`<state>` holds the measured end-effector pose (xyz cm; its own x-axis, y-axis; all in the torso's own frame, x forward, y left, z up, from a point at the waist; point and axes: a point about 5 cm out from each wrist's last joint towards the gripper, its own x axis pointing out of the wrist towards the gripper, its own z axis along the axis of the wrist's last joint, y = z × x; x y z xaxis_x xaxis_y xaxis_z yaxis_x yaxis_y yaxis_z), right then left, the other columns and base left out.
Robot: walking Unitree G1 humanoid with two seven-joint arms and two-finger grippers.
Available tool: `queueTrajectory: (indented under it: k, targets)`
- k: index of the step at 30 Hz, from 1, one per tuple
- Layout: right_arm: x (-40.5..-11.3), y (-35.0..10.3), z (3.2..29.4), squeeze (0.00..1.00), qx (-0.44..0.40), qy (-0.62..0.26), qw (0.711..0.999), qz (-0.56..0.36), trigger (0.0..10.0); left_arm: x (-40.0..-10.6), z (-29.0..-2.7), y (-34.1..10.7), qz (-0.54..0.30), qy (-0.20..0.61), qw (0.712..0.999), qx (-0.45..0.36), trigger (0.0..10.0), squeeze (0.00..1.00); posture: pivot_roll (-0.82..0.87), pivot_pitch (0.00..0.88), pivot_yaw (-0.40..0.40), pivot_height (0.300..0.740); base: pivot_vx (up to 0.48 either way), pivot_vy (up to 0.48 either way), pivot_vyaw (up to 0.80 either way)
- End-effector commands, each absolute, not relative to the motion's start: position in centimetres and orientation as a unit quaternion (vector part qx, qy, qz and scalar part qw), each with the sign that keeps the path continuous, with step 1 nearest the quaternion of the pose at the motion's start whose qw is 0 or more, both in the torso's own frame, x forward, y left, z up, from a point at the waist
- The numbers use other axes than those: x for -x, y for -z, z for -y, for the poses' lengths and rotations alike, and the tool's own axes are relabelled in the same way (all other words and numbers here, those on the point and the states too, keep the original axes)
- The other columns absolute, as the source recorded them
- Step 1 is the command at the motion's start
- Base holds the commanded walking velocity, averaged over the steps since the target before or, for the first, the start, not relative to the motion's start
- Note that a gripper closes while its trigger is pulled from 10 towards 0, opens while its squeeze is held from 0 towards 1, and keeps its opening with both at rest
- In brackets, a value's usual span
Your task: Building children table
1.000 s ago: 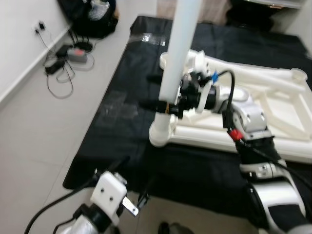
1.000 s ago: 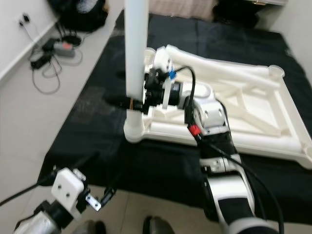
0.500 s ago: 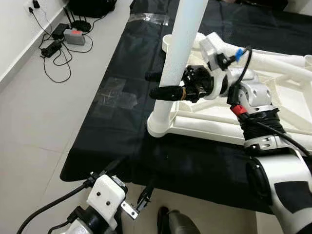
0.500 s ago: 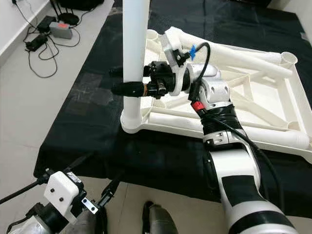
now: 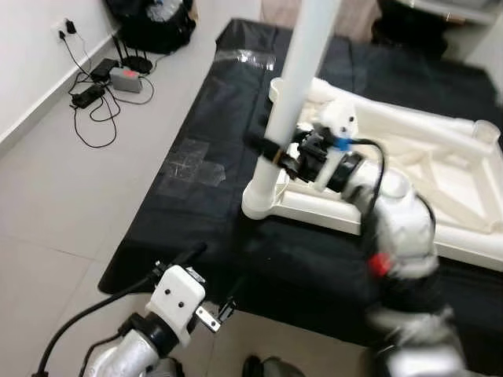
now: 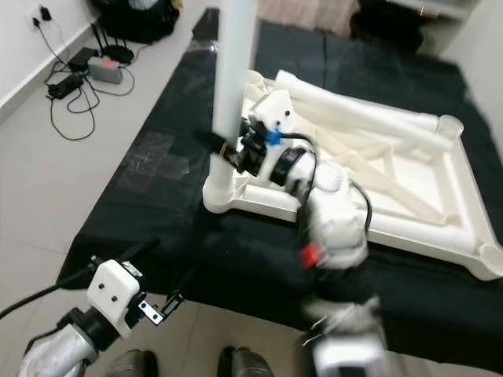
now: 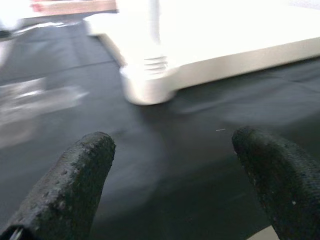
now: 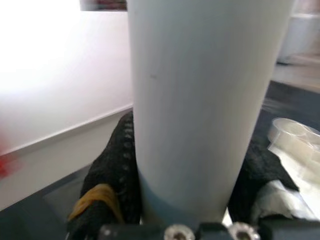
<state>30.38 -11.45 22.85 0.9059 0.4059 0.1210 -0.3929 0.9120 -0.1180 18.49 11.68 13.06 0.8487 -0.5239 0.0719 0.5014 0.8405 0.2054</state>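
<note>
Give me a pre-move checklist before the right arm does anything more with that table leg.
1. Right gripper closed on the white leg: ok, a finger on each side in the right wrist view.
2. Leg standing in the corner socket of the upturned table top: ok.
3. Leg fully seated or screwed home: cannot tell.
4. Leg upright: cannot tell, it looks slightly tilted.
5. Left gripper open, empty, clear of the leg: ok.
6. Table top resting on the black mat: ok.
</note>
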Motion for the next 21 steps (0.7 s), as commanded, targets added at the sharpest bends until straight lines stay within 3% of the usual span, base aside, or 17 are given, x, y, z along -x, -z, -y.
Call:
queueTrajectory:
  k: [1, 2, 6, 7, 8, 11, 12, 13, 15, 18, 20, 21]
  targets:
    - [-29.9, -17.1, 11.5, 0.00, 0.077, -0.174, 0.980, -0.063, 0.0, -19.4, -11.8, -12.0, 0.049, 0.270, 0.958, -0.090, 10.0, 0.00, -0.01, 0.051, -0.108, 0.740, 0.000, 0.000, 0.00]
    - [-30.3, -17.2, 10.3, 0.00, 0.083, -0.216, 0.971, -0.052, 0.0, -19.8, -11.8, -11.8, 0.050, 0.269, 0.958, -0.089, 10.0, 0.00, -0.01, 0.047, -0.111, 0.740, 0.000, 0.000, 0.00]
    - [-31.4, -18.2, 9.8, 0.00, 0.086, -0.227, 0.969, -0.034, 0.0, -20.2, -11.7, -11.7, 0.052, 0.267, 0.958, -0.089, 10.0, 0.00, -0.01, 0.030, -0.121, 0.740, 0.000, 0.000, 0.00]
    - [-31.6, -18.6, 9.5, 0.00, 0.088, -0.237, 0.967, -0.031, 8.5, -20.3, -11.7, -11.7, 0.053, 0.266, 0.958, -0.089, 10.0, 0.00, -0.02, 0.034, -0.118, 0.740, 0.000, 0.000, 0.00]
    - [-31.6, -19.1, 9.1, 0.00, 0.085, -0.243, 0.966, -0.025, 10.0, -20.4, -11.7, -11.7, 0.056, 0.264, 0.959, -0.091, 10.0, 0.00, -0.02, 0.034, -0.118, 0.740, 0.000, 0.000, 0.00]
    - [-31.2, -20.4, 8.2, 0.00, 0.071, -0.285, 0.956, -0.007, 10.0, -20.2, -11.6, -11.8, 0.062, 0.263, 0.958, -0.091, 10.0, 0.00, -0.02, 0.059, -0.113, 0.740, 0.000, 0.000, 0.00]
    - [-31.2, -20.7, 8.0, 0.90, 0.060, -0.308, 0.949, 0.000, 10.0, -20.1, -11.6, -11.9, 0.062, 0.264, 0.958, -0.090, 10.0, 0.00, -0.02, 0.063, -0.113, 0.740, 0.000, 0.000, 0.00]
    - [-31.1, -21.1, 7.9, 1.00, 0.050, -0.336, 0.941, 0.010, 10.0, -20.0, -11.5, -12.0, 0.063, 0.266, 0.958, -0.089, 10.0, 0.00, -0.01, 0.075, -0.112, 0.740, 0.000, 0.000, 0.00]
    - [-31.1, -21.9, 8.0, 1.00, 0.055, -0.372, 0.926, 0.034, 10.0, -19.7, -11.4, -12.1, 0.064, 0.268, 0.957, -0.087, 10.0, 0.00, -0.01, 0.103, -0.114, 0.740, 0.000, 0.000, 0.00]
    - [-31.0, -23.3, 9.0, 1.00, 0.057, -0.483, 0.871, 0.068, 10.0, -18.9, -11.3, -12.4, 0.069, 0.271, 0.956, -0.084, 10.0, 0.00, 0.01, 0.138, -0.117, 0.740, 0.000, 0.000, 0.00]
    - [-30.9, -23.5, 9.2, 1.00, 0.058, -0.498, 0.863, 0.070, 10.0, -18.6, -11.2, -12.6, 0.070, 0.272, 0.956, -0.084, 10.0, 0.00, 0.01, 0.149, -0.117, 0.740, 0.000, 0.000, 0.00]
    - [-31.1, -23.6, 9.8, 1.00, 0.064, -0.530, 0.843, 0.065, 10.0, -18.2, -11.1, -12.8, 0.072, 0.273, 0.956, -0.083, 10.0, 0.00, 0.02, 0.184, -0.122, 0.740, 0.000, 0.000, 0.00]
